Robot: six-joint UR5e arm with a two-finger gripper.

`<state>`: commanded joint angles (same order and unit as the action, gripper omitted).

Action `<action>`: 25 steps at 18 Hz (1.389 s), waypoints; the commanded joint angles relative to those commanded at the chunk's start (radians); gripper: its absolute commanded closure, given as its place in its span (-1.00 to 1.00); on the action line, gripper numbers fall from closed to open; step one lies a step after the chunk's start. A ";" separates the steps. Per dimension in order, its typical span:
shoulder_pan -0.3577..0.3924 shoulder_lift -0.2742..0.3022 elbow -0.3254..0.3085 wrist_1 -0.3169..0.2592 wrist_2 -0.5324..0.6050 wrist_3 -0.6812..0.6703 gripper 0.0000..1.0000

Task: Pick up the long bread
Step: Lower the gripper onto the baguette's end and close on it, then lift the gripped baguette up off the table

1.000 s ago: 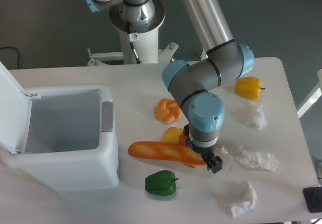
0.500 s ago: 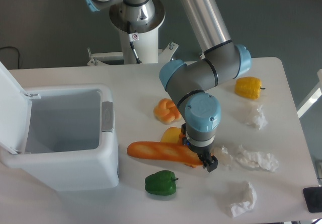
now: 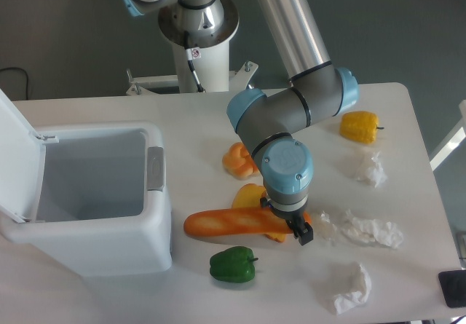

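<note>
The long bread (image 3: 227, 222) lies lower centre of frame on the white table (image 3: 408, 120), long axis near horizontal, left end slightly lower, pointing at the white bin (image 3: 87, 200), right end running under the gripper (image 3: 293, 226). Gripper sits at that right end, so nearly all the loaf extends left of it. One dark fingertip shows right of the loaf end; the wrist hides the other, so cannot tell if the jaws are apart or pressed on the bread. Looks like an end grasp, far off centre; the long free side would likely sag or swing on a lift. Green pepper (image 3: 233, 264) just below the loaf, yellow piece (image 3: 249, 194) just above, knotted roll (image 3: 239, 160) further up
</note>
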<state>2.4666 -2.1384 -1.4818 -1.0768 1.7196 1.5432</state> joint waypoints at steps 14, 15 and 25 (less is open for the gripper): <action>0.020 0.139 0.005 -0.063 -0.009 -0.138 0.89; 0.032 0.165 0.005 -0.089 -0.015 -0.138 0.89; 0.087 0.347 0.025 -0.166 -0.144 -0.224 0.87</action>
<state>2.5540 -1.7918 -1.4573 -1.2425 1.5754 1.3194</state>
